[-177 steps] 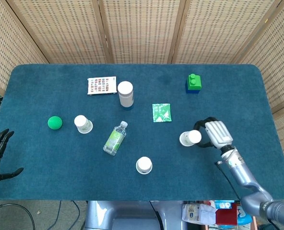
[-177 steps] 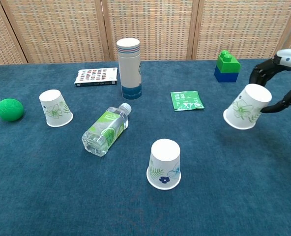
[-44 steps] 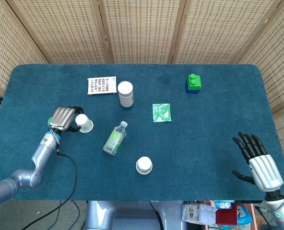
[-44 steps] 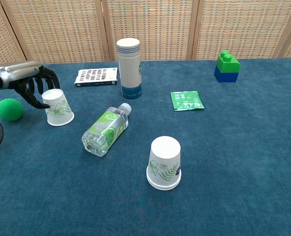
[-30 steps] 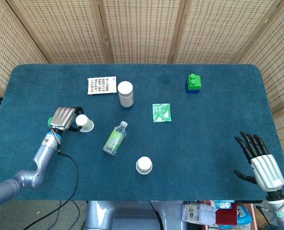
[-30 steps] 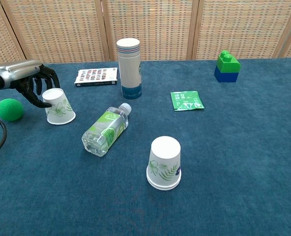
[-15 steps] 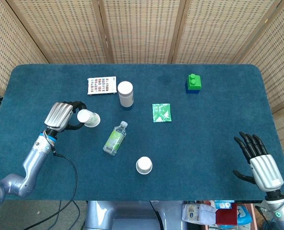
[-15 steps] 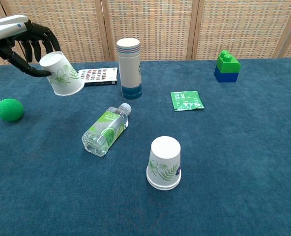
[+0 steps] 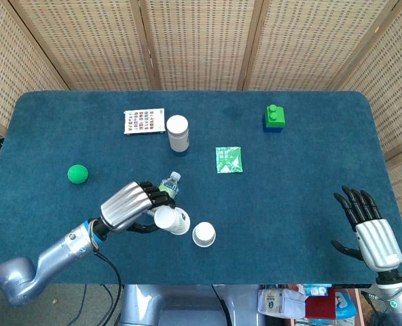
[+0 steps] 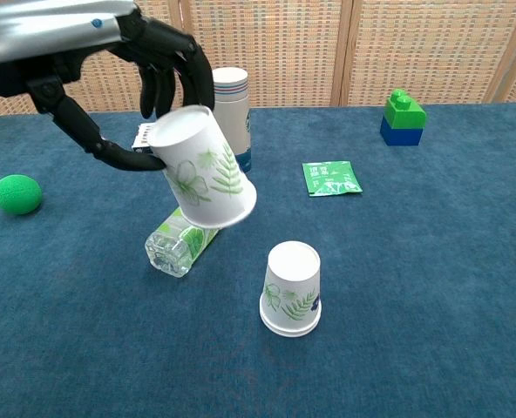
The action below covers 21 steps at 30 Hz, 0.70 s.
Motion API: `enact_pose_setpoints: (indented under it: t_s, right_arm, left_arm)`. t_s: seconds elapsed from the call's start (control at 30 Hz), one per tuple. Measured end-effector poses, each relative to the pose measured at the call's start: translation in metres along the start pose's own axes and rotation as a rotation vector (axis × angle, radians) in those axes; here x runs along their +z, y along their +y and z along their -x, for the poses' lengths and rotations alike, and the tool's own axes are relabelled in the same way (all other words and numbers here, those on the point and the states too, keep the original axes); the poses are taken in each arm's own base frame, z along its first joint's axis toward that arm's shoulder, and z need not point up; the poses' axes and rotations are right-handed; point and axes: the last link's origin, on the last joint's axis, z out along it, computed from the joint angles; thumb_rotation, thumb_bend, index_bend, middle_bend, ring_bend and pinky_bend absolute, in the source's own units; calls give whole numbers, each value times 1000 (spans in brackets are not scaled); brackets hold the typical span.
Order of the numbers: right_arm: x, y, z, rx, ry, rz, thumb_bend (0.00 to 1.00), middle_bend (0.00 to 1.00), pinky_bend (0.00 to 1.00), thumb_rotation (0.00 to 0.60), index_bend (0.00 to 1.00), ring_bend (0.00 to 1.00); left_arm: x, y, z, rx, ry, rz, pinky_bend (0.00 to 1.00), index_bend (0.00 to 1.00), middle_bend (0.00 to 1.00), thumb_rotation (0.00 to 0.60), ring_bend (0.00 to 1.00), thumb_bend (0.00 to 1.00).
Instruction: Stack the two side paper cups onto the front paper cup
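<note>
My left hand [image 9: 126, 207] [image 10: 123, 61] grips a leaf-printed paper cup [image 9: 170, 220] [image 10: 201, 170] in the air. The cup is tilted, bottom up, with its mouth toward the lower right. It hangs above and just left of the front paper cup [image 9: 204, 234] [image 10: 292, 287], not touching it. The front cup stands upside down near the table's front edge and shows a green leaf print. My right hand [image 9: 367, 227] is open, fingers spread, off the table's front right corner; the chest view does not show it.
A water bottle [image 9: 172, 180] [image 10: 175, 244] lies under the left hand. Behind it stand a white tumbler [image 9: 178, 133] [image 10: 230, 122] and a card box [image 9: 144, 121]. A green packet [image 9: 228, 159], a green-blue block [image 9: 275, 118] and a green ball [image 9: 77, 174] lie further off.
The right hand's cup now sits on the front cup, and that hand has withdrawn. The left hand took the left cup, lifted it and carried it right, to beside the front cup.
</note>
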Motion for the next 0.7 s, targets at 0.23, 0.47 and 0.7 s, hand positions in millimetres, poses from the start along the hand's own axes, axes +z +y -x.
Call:
enact_pose_setpoints:
  t_s: [0.23,0.47,0.7]
  right_arm:
    - [-1,6,-3,9,12,15,0,0,0,600,10,0]
    - [0,8,-5,19,18,18,0,0,0,600,10,0]
    - [2,9,-6,28,21,19,0,0,0,600,10,0]
  left_arm:
    - [32,17,21,4,-64,21,492,455,487,600,493,262]
    - [48,22,29,15,-78,12,492,455,487,600,493,262]
    - [62,25,39,0,-110,-5,492,455,487,600,492,262]
